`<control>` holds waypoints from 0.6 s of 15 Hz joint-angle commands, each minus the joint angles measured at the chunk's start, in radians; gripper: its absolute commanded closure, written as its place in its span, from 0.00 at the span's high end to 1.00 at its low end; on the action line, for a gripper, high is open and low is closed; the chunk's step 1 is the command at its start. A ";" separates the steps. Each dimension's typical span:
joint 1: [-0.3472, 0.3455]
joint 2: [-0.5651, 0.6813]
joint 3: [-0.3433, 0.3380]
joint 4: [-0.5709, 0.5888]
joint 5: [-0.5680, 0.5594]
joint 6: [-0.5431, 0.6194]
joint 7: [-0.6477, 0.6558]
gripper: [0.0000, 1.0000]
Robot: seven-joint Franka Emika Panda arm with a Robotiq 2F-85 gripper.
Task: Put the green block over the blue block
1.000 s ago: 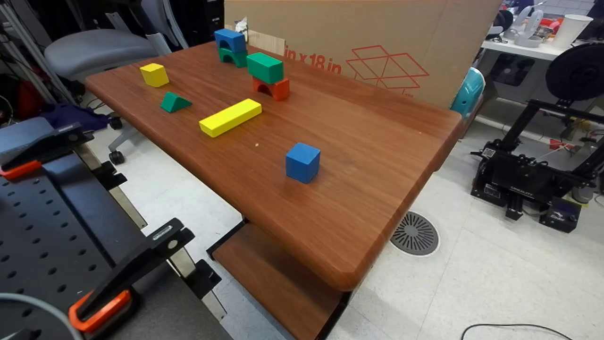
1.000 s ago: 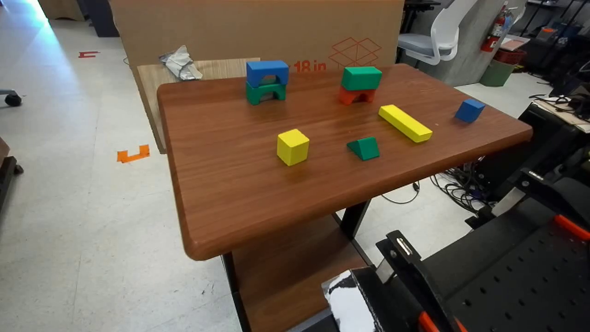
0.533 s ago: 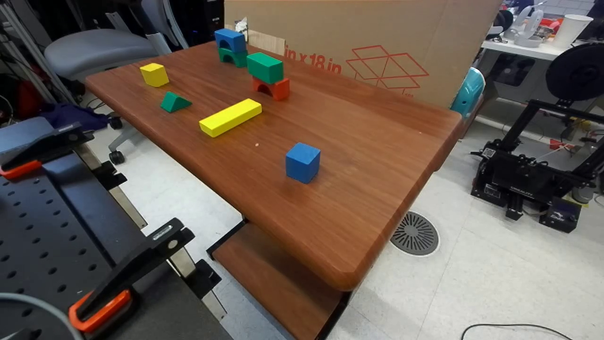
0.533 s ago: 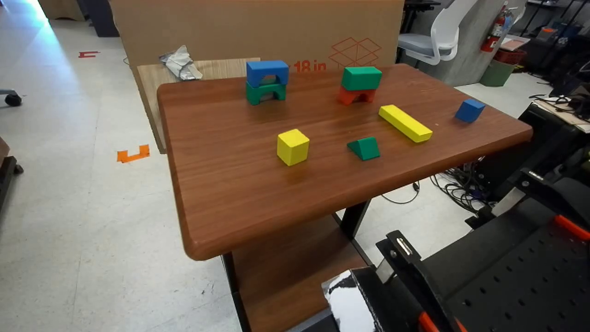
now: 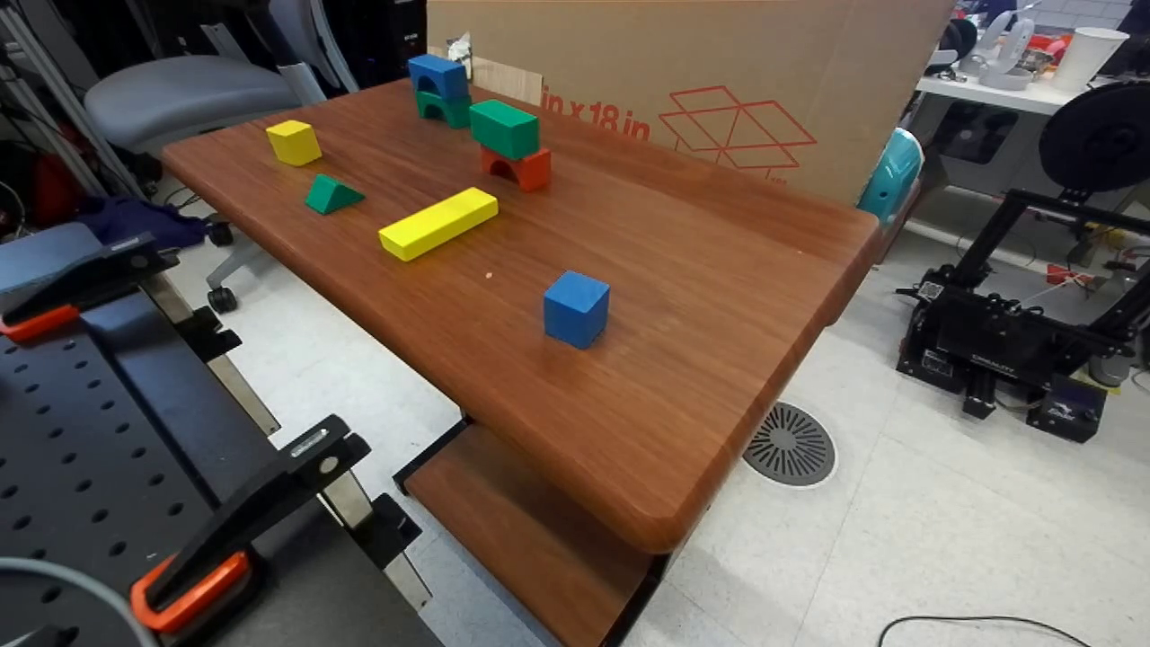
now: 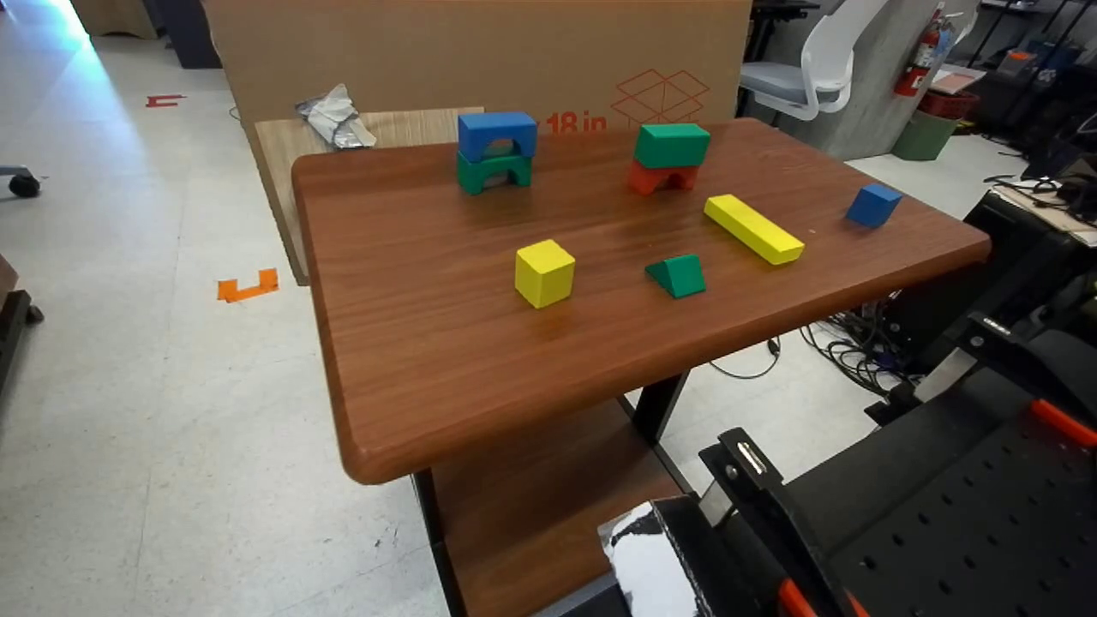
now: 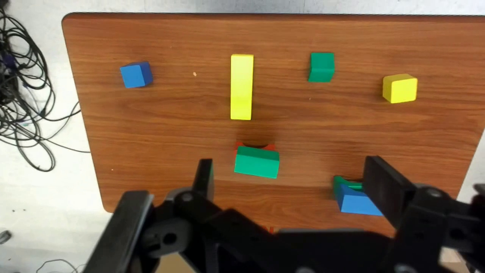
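Note:
The green block, a rectangular one, lies on top of a red arch block; it shows in both exterior views (image 5: 505, 130) (image 6: 673, 146) and in the wrist view (image 7: 257, 162). The blue block, a cube, stands alone on the table near one end, in both exterior views (image 5: 576, 310) (image 6: 874, 206) and at the upper left of the wrist view (image 7: 136, 75). My gripper (image 7: 291, 162) is open and empty above the table. In the wrist view the green block shows between its fingers, nearer the left one, well below them. The gripper is outside both exterior views.
A blue arch (image 6: 497, 133) stands on a green arch (image 6: 494, 174); the right finger partly covers them in the wrist view. A long yellow block (image 5: 438, 225), a yellow cube (image 5: 294, 143) and a green triangular block (image 6: 679, 276) lie on the table. A cardboard box (image 5: 692, 72) stands behind.

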 commanded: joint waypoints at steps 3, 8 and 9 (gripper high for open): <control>0.006 0.215 -0.037 0.154 0.079 -0.008 -0.056 1.00; 0.004 0.365 -0.046 0.261 0.123 -0.005 -0.045 1.00; 0.004 0.390 -0.049 0.281 0.129 -0.006 -0.047 1.00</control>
